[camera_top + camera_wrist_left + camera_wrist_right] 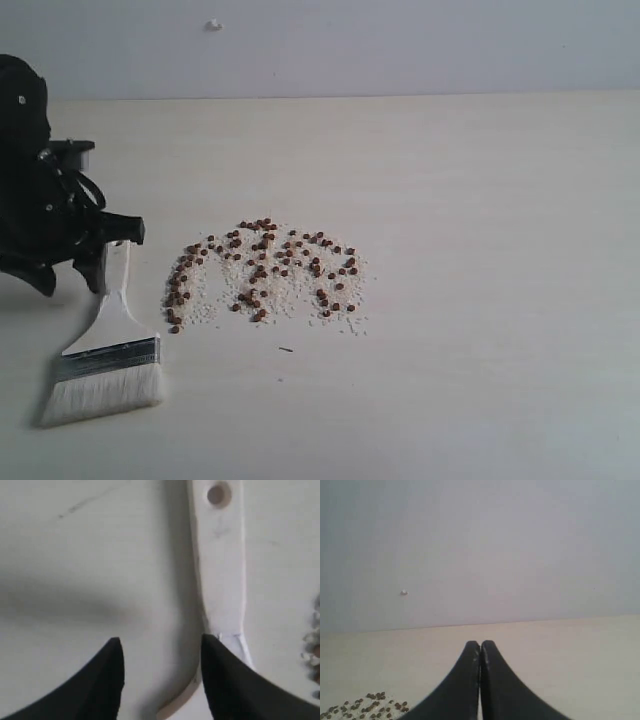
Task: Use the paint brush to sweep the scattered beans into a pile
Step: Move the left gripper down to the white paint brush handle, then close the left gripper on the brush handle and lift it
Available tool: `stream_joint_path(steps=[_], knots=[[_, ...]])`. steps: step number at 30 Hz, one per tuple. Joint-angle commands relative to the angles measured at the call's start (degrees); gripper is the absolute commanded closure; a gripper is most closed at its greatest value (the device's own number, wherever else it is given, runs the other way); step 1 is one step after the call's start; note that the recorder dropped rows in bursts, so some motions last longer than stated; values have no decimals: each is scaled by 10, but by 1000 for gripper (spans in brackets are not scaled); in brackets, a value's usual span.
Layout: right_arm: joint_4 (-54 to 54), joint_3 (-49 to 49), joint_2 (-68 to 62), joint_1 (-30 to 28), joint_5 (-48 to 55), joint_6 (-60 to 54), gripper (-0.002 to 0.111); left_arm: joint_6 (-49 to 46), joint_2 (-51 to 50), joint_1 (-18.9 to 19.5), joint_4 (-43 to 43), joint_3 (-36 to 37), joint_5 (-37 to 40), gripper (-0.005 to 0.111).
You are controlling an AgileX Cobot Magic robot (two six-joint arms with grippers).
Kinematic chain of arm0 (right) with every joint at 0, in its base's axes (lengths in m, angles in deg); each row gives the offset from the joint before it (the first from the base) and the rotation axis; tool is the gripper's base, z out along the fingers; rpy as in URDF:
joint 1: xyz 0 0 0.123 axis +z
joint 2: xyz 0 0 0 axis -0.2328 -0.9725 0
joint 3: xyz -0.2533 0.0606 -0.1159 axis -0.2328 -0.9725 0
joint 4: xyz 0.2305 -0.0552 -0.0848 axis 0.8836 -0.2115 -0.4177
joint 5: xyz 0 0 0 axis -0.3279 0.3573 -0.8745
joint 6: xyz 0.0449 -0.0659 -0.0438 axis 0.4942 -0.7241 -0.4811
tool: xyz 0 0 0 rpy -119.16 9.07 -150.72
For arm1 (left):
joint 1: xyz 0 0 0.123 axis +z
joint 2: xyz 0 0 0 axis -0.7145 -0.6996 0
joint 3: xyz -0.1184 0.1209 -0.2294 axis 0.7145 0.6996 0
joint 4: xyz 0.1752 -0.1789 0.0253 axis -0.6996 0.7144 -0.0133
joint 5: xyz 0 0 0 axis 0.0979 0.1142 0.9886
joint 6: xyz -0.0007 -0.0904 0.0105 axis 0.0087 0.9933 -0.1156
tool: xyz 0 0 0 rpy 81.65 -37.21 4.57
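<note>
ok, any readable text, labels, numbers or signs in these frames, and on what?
None in any view.
The brush shows no brand or mark in either view that catches it.
The table and wall carry no print.

Beans [265, 275] spread on the table [480, 300], just left of centre, mixed in with grains [232, 268]. Paint brush [108, 345] lies flat to their left, bristles near, handle pointing far, and the left gripper [70, 278] hangs over that far end.
</note>
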Motion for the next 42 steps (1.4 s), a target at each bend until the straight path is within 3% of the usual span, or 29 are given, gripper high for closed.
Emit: stream_joint_path(steps=[1,10,19,42], knots=[[0,-3,4,-3,-4,-3,108,-4,-25,-3,20,-5,-21,60],[1,-3,4,-3,-4,-3,108,-7,-16,-14,35,-7,-18,60],[1,-3,4,-3,-4,-3,108,1,-15,-49,35,-7,-29,49],[0,-3,4,-3,-4,-3,108,12,-21,-49,33,0,-11,49]])
